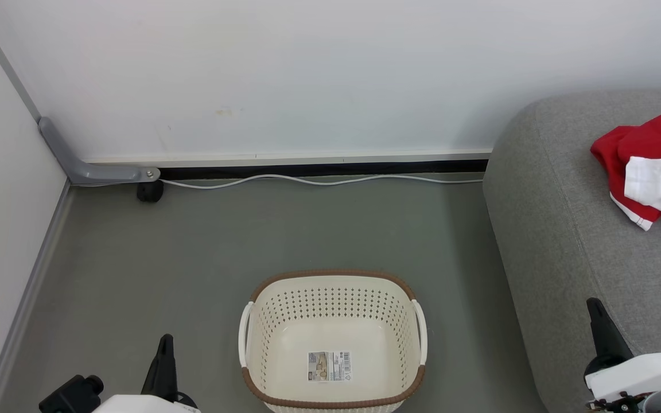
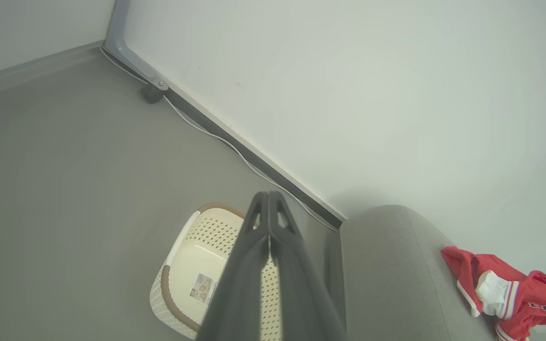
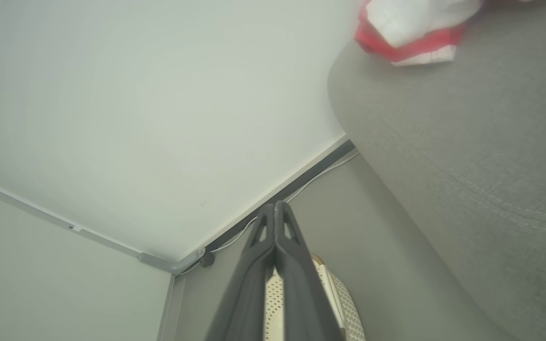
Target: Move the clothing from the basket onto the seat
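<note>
Both pinched closed on air, left gripper (image 1: 165, 343) and right gripper (image 1: 594, 307), low in front. Between them the basket (image 1: 330, 274) sits on the grey floor (image 1: 135, 258), sticker (image 1: 329, 366) showing inside. Red clothing (image 1: 652, 143) lies on the seat (image 1: 560, 241) at right; white wall (image 1: 307, 74), cable (image 1: 319, 182) along its foot

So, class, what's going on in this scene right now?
The robot is handling nothing: its left gripper and right gripper are both shut and empty. The basket stands on the floor, with just a sticker inside. The red clothing lies on the grey seat.
</note>
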`<state>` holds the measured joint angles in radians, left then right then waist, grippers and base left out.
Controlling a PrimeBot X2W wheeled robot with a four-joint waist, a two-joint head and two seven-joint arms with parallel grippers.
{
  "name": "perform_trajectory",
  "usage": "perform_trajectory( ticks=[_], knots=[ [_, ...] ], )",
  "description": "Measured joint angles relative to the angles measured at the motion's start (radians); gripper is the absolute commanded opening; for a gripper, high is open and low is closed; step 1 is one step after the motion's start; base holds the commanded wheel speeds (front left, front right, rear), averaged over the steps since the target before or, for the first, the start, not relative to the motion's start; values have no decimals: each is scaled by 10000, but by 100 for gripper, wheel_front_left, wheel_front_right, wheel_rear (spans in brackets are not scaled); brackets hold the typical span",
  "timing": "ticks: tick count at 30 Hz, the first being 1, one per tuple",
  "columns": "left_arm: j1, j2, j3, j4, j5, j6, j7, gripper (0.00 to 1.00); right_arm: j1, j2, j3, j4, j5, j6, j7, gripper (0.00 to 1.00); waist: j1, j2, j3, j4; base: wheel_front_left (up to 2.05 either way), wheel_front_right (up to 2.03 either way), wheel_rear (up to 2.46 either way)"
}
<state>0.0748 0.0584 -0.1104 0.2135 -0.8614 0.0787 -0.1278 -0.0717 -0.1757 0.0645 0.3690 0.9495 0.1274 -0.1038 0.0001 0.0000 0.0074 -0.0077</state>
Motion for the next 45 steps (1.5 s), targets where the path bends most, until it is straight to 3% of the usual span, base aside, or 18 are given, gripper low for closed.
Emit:
perform_trajectory(
  ticks=[45],
  knots=[
    [-684,36,920,320,-4746,-1231,1279,0,-5,826,-1229,-587,4006,-10,1317,0,0,0,-27,48,0,0,0]
  ],
)
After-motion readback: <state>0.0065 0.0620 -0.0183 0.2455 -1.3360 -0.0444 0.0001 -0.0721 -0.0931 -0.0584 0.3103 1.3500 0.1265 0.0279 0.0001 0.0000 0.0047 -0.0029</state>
